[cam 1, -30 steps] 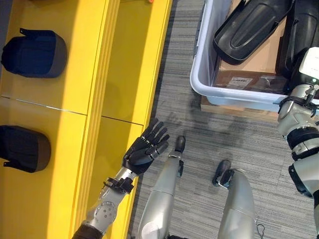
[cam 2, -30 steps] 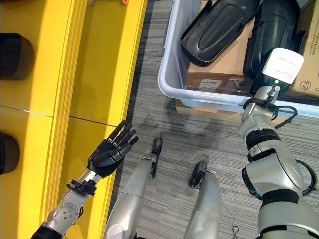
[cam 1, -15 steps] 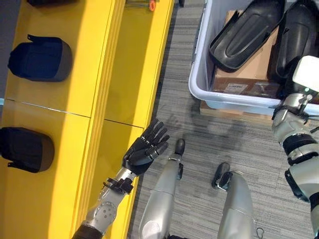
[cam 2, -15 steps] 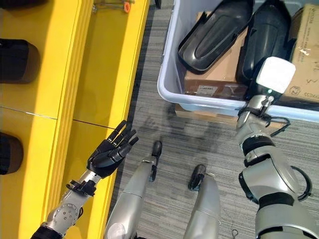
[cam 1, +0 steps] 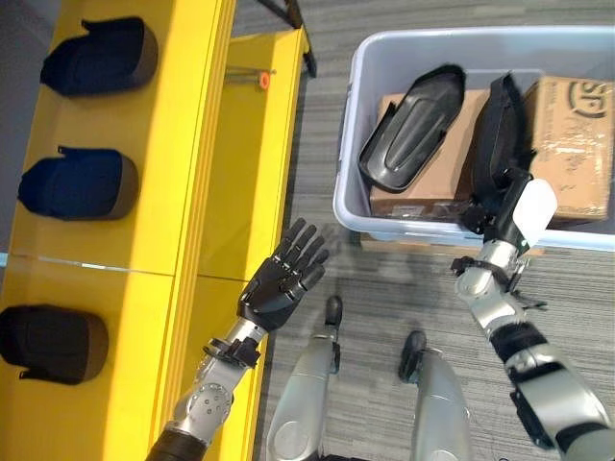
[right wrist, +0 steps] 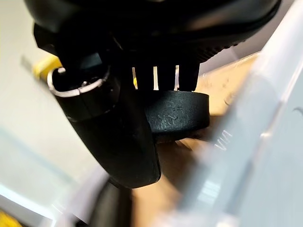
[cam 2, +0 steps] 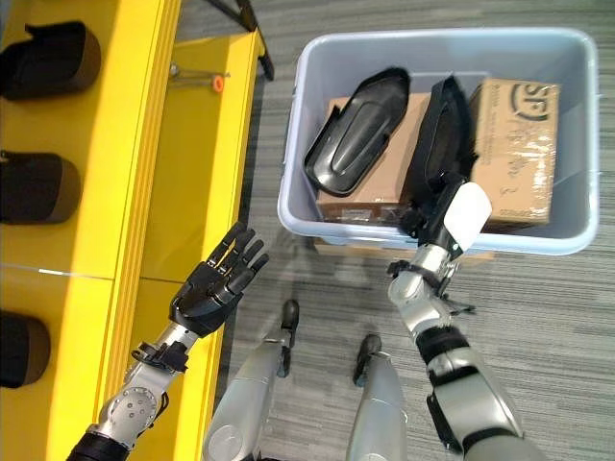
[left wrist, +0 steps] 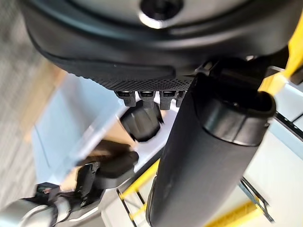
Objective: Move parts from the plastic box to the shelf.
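A pale grey plastic box (cam 1: 348, 197) stands on the floor to the right. It holds two black shell-shaped parts (cam 1: 413, 125) (cam 1: 496, 130) lying on cardboard cartons (cam 1: 569, 144). My right hand (cam 1: 492, 209), with a white cover (cam 1: 533, 211), reaches over the box's near wall to the near end of the right-hand part (right wrist: 176, 116). My left hand (cam 1: 283, 279) hangs open, palm inward, over the front edge of the yellow shelf (cam 1: 207, 192), holding nothing. Three dark parts (cam 1: 101, 53) (cam 1: 82, 182) (cam 1: 53, 341) lie on the shelf.
A lower yellow shelf board (cam 1: 259, 154) runs beside the grey carpet and carries a small orange-tipped item (cam 1: 261, 79). A dark stand leg (cam 1: 293, 29) sits at the far end. Carpet (cam 1: 317, 240) lies between the shelf and the box.
The camera has swung, so the whole box and a third shelf part now show. The left hand stays open by the shelf edge. The right hand stays at the part's near end.
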